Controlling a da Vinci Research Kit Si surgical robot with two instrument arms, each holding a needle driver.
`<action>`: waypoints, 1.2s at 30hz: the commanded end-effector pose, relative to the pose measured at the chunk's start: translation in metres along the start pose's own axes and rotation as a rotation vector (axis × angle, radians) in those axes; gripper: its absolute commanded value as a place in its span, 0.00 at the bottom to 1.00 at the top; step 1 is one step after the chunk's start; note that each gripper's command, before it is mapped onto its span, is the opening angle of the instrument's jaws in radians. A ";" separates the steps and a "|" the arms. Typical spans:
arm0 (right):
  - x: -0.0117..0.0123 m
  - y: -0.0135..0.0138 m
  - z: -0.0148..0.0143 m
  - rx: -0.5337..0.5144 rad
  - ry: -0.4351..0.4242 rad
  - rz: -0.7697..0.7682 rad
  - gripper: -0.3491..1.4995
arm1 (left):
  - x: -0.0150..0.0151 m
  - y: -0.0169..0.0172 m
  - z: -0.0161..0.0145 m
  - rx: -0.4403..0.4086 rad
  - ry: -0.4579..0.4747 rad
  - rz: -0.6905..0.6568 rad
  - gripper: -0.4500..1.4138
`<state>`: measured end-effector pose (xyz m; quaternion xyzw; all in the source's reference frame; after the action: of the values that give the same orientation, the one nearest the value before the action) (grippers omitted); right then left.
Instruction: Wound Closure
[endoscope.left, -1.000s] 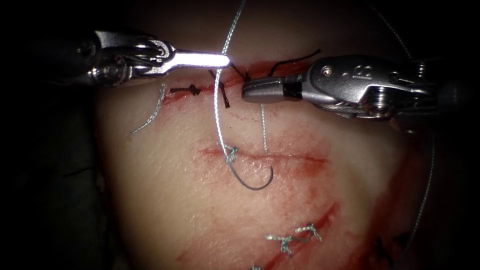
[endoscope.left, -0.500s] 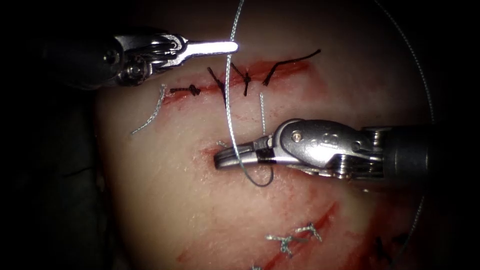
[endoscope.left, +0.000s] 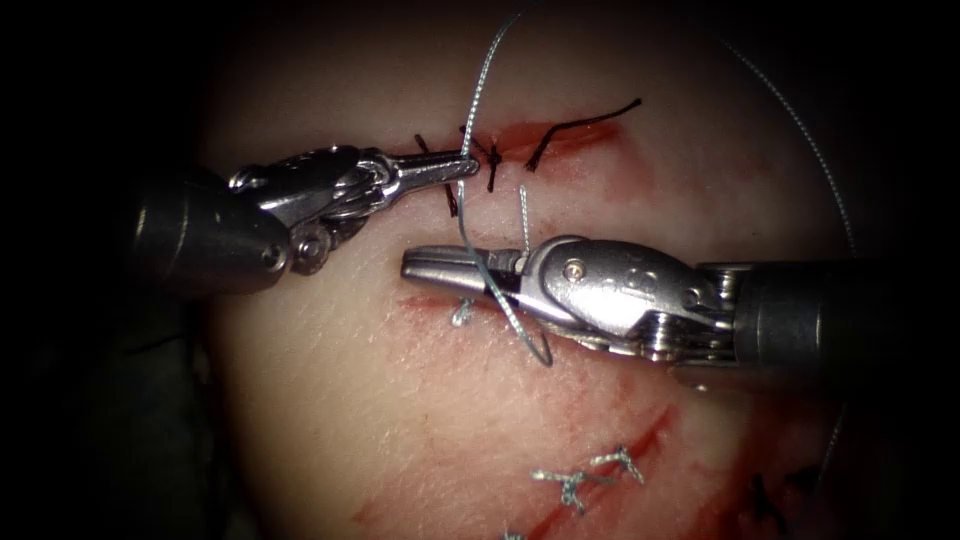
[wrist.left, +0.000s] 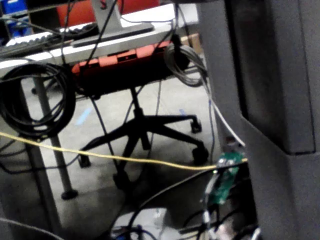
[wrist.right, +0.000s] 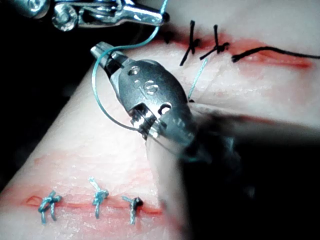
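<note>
Pale tissue (endoscope.left: 330, 400) carries the cut (endoscope.left: 600, 320), a thread (endoscope.left: 462, 215) knot at its left end. Left tool (endoscope.left: 468, 165), jaws pinched on the thread above; right tool (endoscope.left: 415, 265), jaws pressed together with thread looped around them, holding nothing. No needle visible; a hard tug risks tearing the tissue.
</note>
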<state>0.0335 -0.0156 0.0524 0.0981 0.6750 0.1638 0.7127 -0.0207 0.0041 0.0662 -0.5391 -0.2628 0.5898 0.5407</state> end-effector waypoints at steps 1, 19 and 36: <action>0.0001 0.0003 0.0007 -0.017 -0.003 0.000 0.00 | -0.0007 -0.0004 0.0004 0.030 -0.022 0.002 0.00; 0.0004 0.0004 -0.0014 -0.451 -0.114 0.079 0.00 | -0.0040 0.0022 -0.0013 0.150 -0.123 -0.030 0.00; -0.0022 0.0019 -0.0021 -0.263 -0.381 0.010 0.00 | -0.0016 0.0079 -0.0020 0.028 -0.176 -0.136 0.00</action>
<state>0.0302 -0.0150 0.0549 0.0445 0.5011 0.2180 0.8363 -0.0216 0.0000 0.0584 -0.4584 -0.3400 0.5995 0.5611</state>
